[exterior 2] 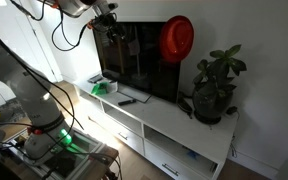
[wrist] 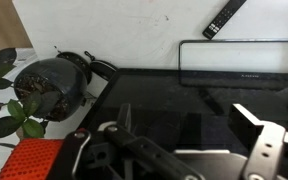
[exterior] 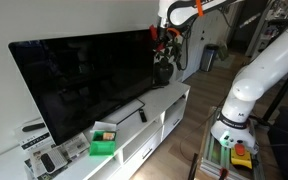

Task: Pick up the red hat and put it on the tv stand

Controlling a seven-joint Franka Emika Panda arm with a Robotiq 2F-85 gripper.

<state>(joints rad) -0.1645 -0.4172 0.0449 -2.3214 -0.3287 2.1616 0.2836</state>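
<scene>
The red hat point(exterior 2: 177, 38) hangs on the upper corner of the black TV, at the end above the potted plant. It shows as a small red patch beside my gripper in an exterior view point(exterior: 156, 32) and at the bottom left of the wrist view point(wrist: 29, 160). My gripper point(wrist: 184, 115) is open and empty, in front of the TV's upper part and looking down; the hat lies outside its fingers. The gripper shows in both exterior views point(exterior: 167, 38) point(exterior 2: 109, 22). The long white tv stand point(exterior: 169, 100) point(exterior 2: 174, 115) point(wrist: 134, 40) runs under the TV.
A dark potted plant point(exterior 2: 214, 90) point(wrist: 44, 90) stands at one end of the stand. A black remote point(exterior 2: 127, 99) point(wrist: 224, 15) and a green box point(exterior: 104, 143) lie on the stand. The black TV point(exterior: 84, 80) fills most of the stand's length.
</scene>
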